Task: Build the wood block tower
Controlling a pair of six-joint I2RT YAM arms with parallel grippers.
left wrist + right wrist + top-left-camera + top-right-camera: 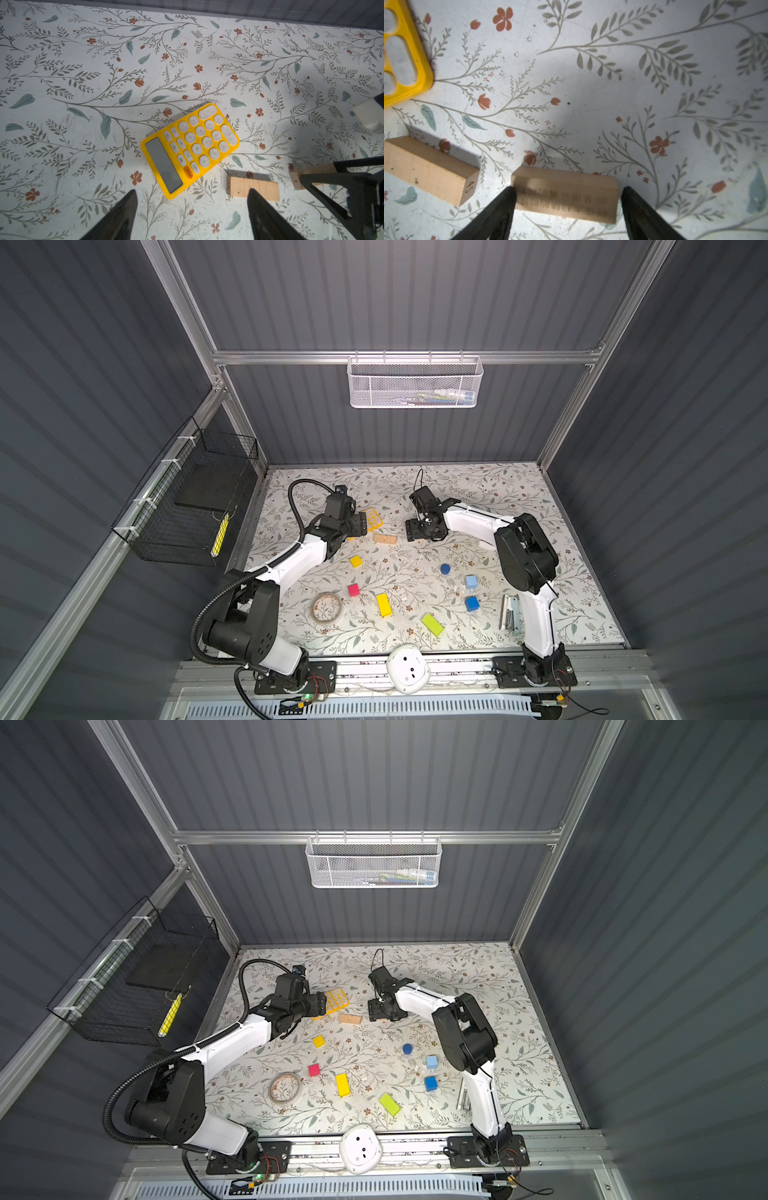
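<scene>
One plain tan bar [385, 539] [234, 187] lies flat on the floral mat. A second tan bar [564, 197] [297, 180] sits lengthwise between the fingers of my right gripper [569, 191] [417, 531], which is open, with a small gap showing at one end of the bar. My left gripper [192, 193] [359, 524] hangs open and empty over the mat next to the first tan bar. Nearer the front lie a yellow cube [355, 561], pink cube [353, 590], yellow bar [383, 605], lime bar [432, 624], blue cylinder [445, 569], light-blue cube [471, 582] and blue cube [472, 603], all apart.
A yellow calculator [191, 149] [372, 519] lies just beyond the left gripper. A clear tape roll [327, 608] rests at the front left. A silver object [510, 612] lies beside the right arm. A black wire basket [195, 506] hangs on the left wall.
</scene>
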